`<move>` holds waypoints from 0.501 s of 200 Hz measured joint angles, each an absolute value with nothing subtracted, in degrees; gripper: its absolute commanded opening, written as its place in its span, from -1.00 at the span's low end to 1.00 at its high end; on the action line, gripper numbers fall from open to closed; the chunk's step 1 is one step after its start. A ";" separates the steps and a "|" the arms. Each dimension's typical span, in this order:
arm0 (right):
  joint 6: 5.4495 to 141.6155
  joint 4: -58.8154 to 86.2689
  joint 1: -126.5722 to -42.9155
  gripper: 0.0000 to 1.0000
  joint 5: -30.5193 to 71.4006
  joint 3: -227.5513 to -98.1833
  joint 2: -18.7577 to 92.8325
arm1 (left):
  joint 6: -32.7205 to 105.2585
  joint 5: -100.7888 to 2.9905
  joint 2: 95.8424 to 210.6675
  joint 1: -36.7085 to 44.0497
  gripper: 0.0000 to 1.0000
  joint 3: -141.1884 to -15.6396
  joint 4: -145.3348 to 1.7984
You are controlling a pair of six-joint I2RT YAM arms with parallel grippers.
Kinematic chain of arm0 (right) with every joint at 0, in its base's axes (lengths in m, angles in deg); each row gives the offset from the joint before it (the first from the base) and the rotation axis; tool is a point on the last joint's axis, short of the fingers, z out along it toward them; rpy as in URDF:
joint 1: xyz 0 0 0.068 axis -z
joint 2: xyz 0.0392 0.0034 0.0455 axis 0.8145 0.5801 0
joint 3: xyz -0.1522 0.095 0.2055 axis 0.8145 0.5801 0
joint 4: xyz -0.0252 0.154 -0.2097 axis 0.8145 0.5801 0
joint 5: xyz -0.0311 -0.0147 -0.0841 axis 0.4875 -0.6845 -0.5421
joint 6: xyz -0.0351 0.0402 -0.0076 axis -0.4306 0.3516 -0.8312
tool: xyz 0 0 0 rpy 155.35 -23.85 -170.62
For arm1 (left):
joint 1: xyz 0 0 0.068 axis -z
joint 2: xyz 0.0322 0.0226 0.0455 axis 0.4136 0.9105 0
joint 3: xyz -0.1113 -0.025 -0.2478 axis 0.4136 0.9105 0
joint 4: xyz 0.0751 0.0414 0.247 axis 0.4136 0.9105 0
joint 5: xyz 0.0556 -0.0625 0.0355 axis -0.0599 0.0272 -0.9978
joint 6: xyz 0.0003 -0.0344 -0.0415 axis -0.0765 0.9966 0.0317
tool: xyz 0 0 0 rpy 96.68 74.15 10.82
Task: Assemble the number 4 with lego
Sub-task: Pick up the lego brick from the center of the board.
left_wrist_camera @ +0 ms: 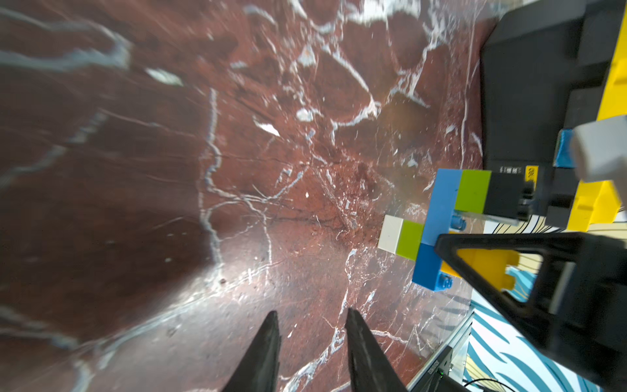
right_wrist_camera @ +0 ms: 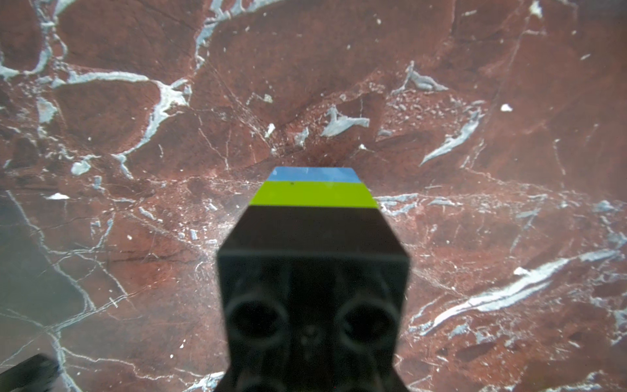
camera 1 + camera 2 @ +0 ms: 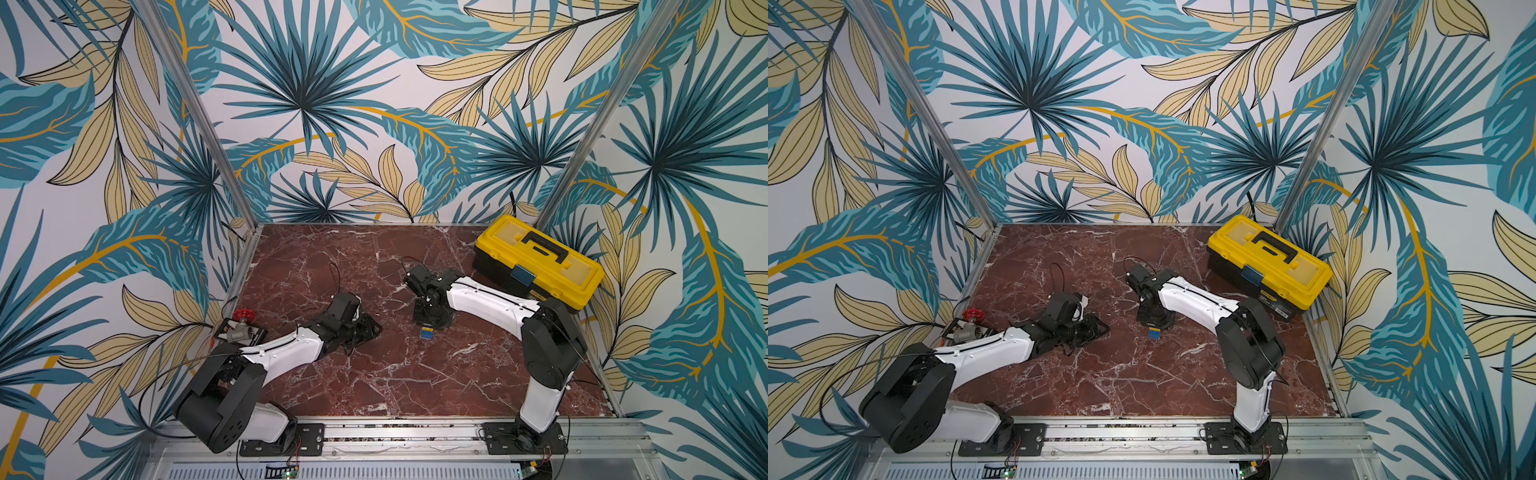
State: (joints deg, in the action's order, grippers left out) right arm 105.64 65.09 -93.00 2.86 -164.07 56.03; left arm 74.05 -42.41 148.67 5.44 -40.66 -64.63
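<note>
Left wrist view is showing the number 4 point(image 1: 441, 210) whole: a light-blue crossbar carrying a green and black stub, and a column running white, green, dark blue, yellow. It is standing on end near the middle of the bench point(image 3: 374, 382), white end downward and yellow end upward. Whether the white brick is touching the marble I cannot tell. The right gripper point(image 3: 430, 323) is reaching down from above, and one of its fingers point(image 1: 509, 241) is lying across the yellow bricks, closed on them.

Right wrist view is showing little of those fingers. It is looking straight down the stub, with the black brick point(image 2: 312, 230) nearest, then green, then a strip of light blue. In both top views the number 4 point(image 3: 426, 333) point(image 3: 1155, 333) is showing only as a small yellow-and-blue shape just under the gripper.

The left gripper point(image 1: 312, 339) is lying low over the bench, apart from the figure, its fingers point(image 1: 268, 349) standing parted with nothing between them. A yellow toolbox point(image 3: 540, 262) is sitting in the far right corner, and a red-handled valve point(image 3: 241, 324) is sitting at the left edge.
</note>
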 measured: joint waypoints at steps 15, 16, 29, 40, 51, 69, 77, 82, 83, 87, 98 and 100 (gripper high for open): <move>105.56 64.65 -93.02 -0.96 2.64 -163.56 55.87 | 73.44 -42.47 146.53 4.24 -0.28 -40.69 -62.99; 105.53 64.61 -93.02 -0.96 2.64 -163.52 55.83 | 73.44 -42.45 146.38 4.15 -0.28 -40.69 -62.79; 105.14 63.95 -93.11 -0.95 2.29 -162.54 55.06 | 72.87 -42.84 144.46 3.56 -0.27 -40.71 -61.30; 104.68 63.45 -93.13 -0.95 2.16 -161.88 54.45 | 72.33 -43.19 143.04 3.34 -0.27 -40.75 -60.21; 104.09 63.19 -93.13 -0.96 2.03 -161.64 54.28 | 72.00 -43.50 142.10 3.25 -0.28 -40.84 -59.27; 103.02 63.17 -93.15 -0.97 1.98 -161.62 54.17 | 71.71 -43.76 141.59 3.21 -0.27 -40.95 -58.29; 102.41 63.04 -93.17 -0.97 1.90 -161.40 53.91 | 71.54 -43.81 141.53 3.21 -0.27 -40.95 -57.85; 101.95 62.86 -93.17 -0.97 1.83 -161.16 53.58 | 71.47 -43.85 141.44 3.21 -0.27 -40.97 -57.54; 101.91 62.82 -93.17 -0.97 1.83 -161.12 53.56 | 71.45 -43.85 141.44 3.21 -0.26 -40.97 -57.46; 101.45 62.66 -93.17 -0.97 1.83 -160.94 53.19 | 71.34 -43.92 141.31 3.21 -0.24 -40.99 -57.13; 100.11 62.73 -93.15 -0.95 1.70 -160.55 52.51 | 71.14 -44.07 140.76 3.21 -0.18 -41.06 -56.04; 99.76 62.73 -93.13 -0.95 1.68 -160.57 52.29 | 71.01 -44.13 140.59 3.21 -0.17 -41.08 -55.84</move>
State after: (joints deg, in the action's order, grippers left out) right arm 99.76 62.73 -93.13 1.68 -160.57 52.29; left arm 71.01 -44.13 140.59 3.21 -41.08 -55.84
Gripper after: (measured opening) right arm 0.351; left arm 0.387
